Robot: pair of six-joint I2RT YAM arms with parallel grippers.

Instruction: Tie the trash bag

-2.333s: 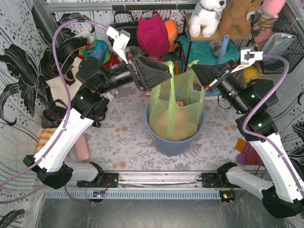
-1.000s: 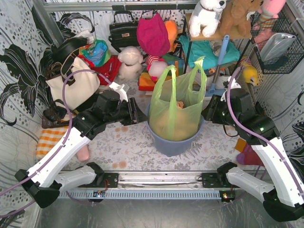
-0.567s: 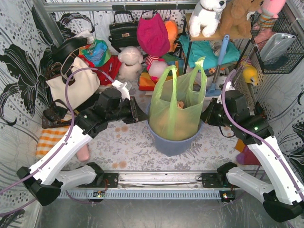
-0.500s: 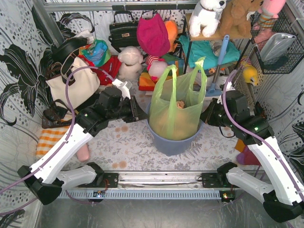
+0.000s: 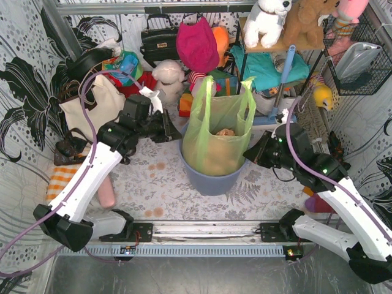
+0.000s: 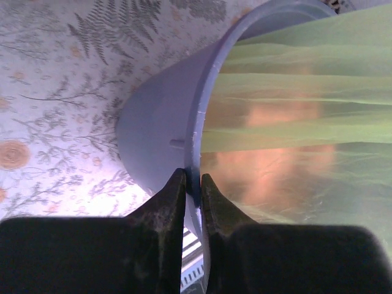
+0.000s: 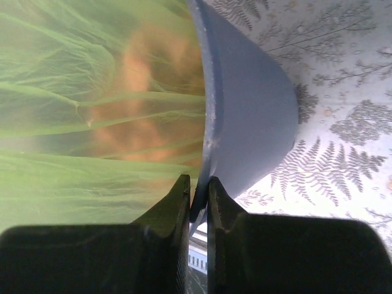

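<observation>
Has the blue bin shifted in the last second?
Yes. The bin has slid left, toward the orange flower print beside it.

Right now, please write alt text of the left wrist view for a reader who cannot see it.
The left end effector grips the rim of a blue-grey bin between its two dark fingers. Inside the bin stands the translucent light-green trash bag, tan paper showing through it; a fern-patterned cloth lies under the bin.
</observation>
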